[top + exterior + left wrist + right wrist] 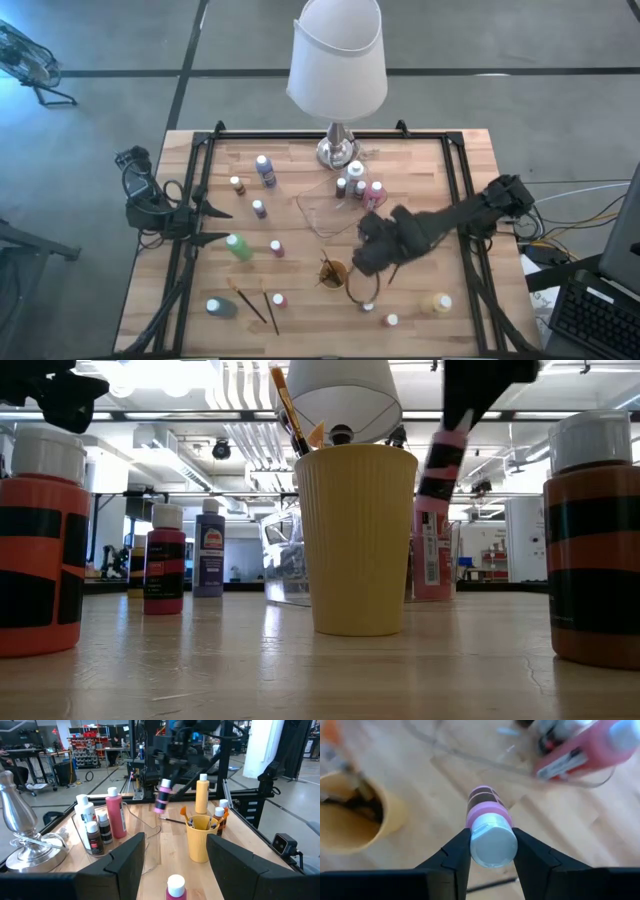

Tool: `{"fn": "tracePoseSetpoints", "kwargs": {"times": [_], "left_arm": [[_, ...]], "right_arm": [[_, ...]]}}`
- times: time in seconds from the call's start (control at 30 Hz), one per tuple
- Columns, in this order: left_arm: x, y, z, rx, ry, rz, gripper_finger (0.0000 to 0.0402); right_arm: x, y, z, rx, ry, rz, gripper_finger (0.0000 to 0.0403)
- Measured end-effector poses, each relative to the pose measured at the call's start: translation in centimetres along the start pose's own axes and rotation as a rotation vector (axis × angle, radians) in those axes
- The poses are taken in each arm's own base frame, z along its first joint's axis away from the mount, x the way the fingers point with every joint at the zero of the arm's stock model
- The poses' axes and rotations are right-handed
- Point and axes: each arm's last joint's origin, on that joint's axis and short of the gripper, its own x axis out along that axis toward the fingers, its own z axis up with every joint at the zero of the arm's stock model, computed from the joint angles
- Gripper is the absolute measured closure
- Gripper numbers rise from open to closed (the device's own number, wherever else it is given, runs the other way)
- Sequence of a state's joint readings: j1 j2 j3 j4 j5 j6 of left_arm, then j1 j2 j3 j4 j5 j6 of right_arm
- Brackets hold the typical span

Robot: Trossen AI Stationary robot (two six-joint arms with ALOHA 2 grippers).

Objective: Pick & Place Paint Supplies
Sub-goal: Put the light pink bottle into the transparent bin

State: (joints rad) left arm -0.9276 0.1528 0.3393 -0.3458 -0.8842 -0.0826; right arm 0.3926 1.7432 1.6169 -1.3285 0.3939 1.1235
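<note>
A wooden desk (200,300) seen from above, with a white-shaded lamp (337,60) at 12 o'clock. Small white-capped paint bottles are scattered across it. A clear tray (322,212) sits just below the lamp base, with a few bottles (358,187) standing at its 1 o'clock corner. A pale yellow cup (332,272) holding brushes stands at about 6 o'clock from the tray.

The right hand (491,845) reaches in from 3 o'clock to the middle of the desk. Its fingers are clamped on the cap of a pink bottle (487,810), which hangs in the air between the cup and the tray. The left wrist view shows this bottle (162,796) tilted and clear of the desk.

The left hand (175,855) waits at 9 o'clock, near the desk's edge, fingers apart and holding nothing.

The step in hand looks like carrying the pink bottle to the tray. To do it well, the bottle should stay high enough to pass over the tray's wall. It should come down on bare tray floor, away from the bottles already standing there. Because the grip is only on the cap and the bottle is tilted, it is best righted before release. A slow opening of the fingers should keep it from toppling. The brush ends in the cup are close by and worth avoiding.
</note>
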Motion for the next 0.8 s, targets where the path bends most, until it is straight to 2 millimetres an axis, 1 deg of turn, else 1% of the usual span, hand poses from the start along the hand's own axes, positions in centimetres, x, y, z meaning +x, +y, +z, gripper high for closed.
{"fn": "tracePoseSetpoints", "kwargs": {"times": [0.13, 0.27, 0.5, 0.67, 0.8], "left_arm": [[0.0, 0.0, 0.0, 0.0, 0.0, 0.0, 0.0183], [0.0, 0.0, 0.0, 0.0, 0.0, 0.0, 0.0183], [0.0, 0.0, 0.0, 0.0, 0.0, 0.0, 0.0183], [0.0, 0.0, 0.0, 0.0, 0.0, 0.0, 0.0183], [0.0, 0.0, 0.0, 0.0, 0.0, 0.0, 0.0183]], "right_arm": [[1.0, -1.3, 2.2, 0.027, 0.004, -0.035, 0.0283], [1.8, -2.4, 3.9, 0.083, 0.005, -0.059, 0.0289], [2.6, -3.6, 5.5, 0.127, -0.014, -0.091, 0.0277], [3.0, -4.1, 6.6, 0.134, -0.032, -0.074, 0.0289], [3.3, -4.6, 7.4, 0.146, -0.039, -0.072, 0.0287]]}}
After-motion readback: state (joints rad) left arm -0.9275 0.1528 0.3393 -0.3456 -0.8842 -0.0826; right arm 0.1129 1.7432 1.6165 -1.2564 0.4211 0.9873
